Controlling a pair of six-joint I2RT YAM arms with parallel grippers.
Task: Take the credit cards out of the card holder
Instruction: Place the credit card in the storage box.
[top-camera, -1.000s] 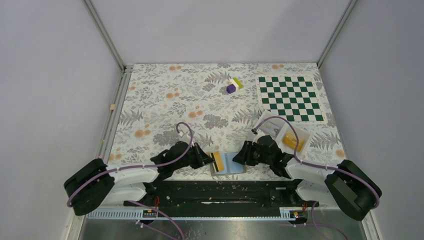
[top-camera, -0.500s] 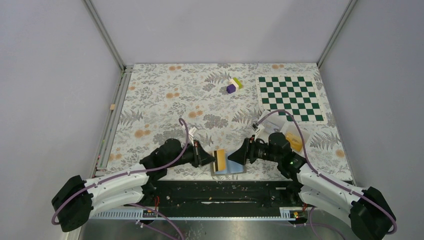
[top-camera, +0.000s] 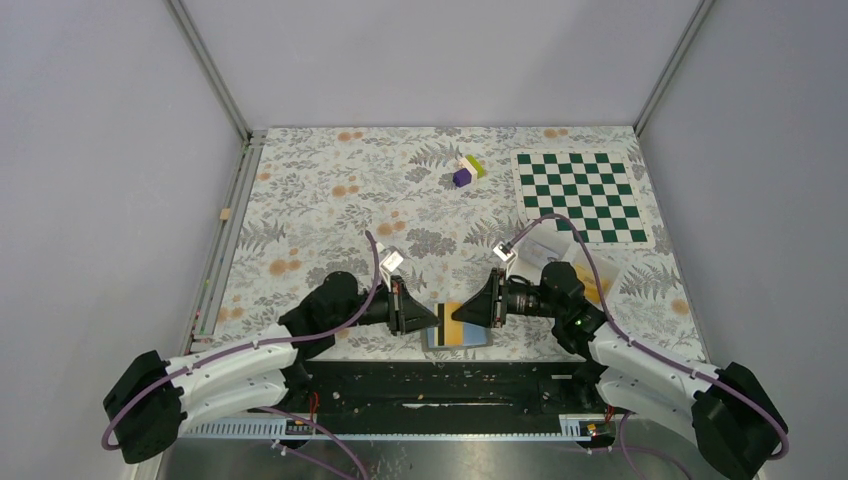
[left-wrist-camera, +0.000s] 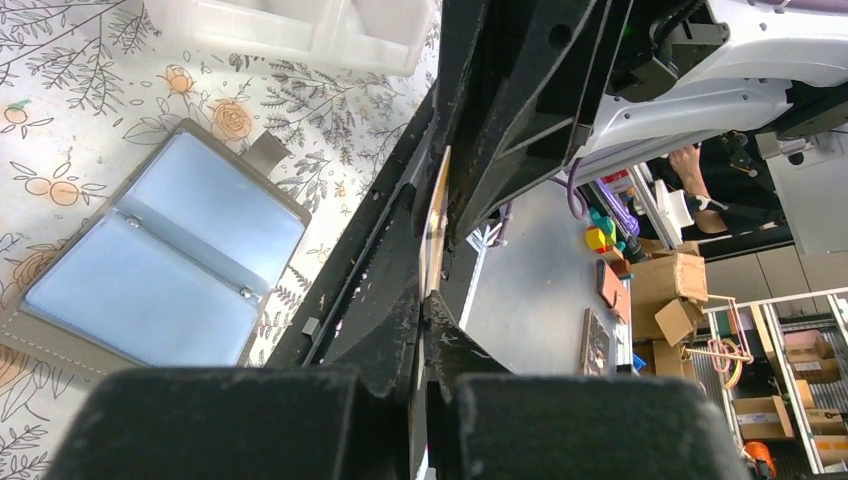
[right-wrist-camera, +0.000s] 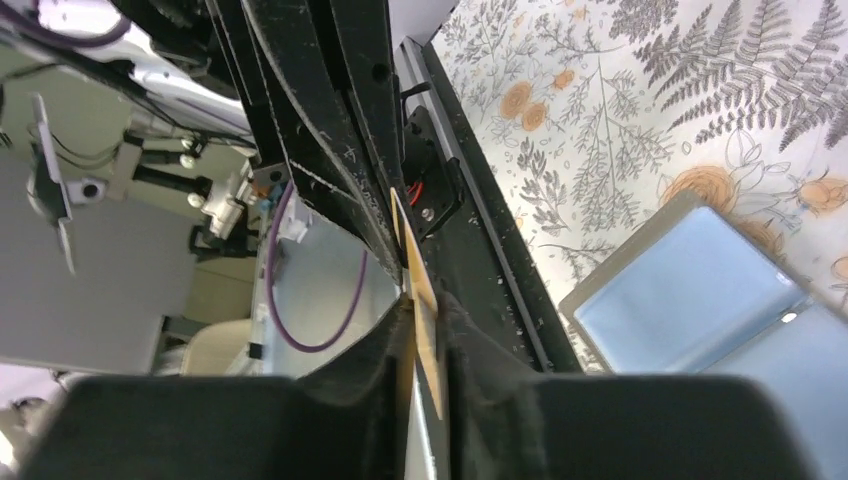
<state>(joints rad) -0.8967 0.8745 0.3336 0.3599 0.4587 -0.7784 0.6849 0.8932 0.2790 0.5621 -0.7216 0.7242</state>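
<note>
One credit card (top-camera: 452, 324), two grips!
Left gripper (top-camera: 430, 320) clamped at its nine o'clock, right gripper (top-camera: 472, 313) seemingly pinching at three (edge-on view), over the open card holder (top-camera: 479, 337).

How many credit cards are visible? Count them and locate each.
1. The credit card is pinched between the left gripper and right gripper, above the card holder; others may be hidden inside.
</note>
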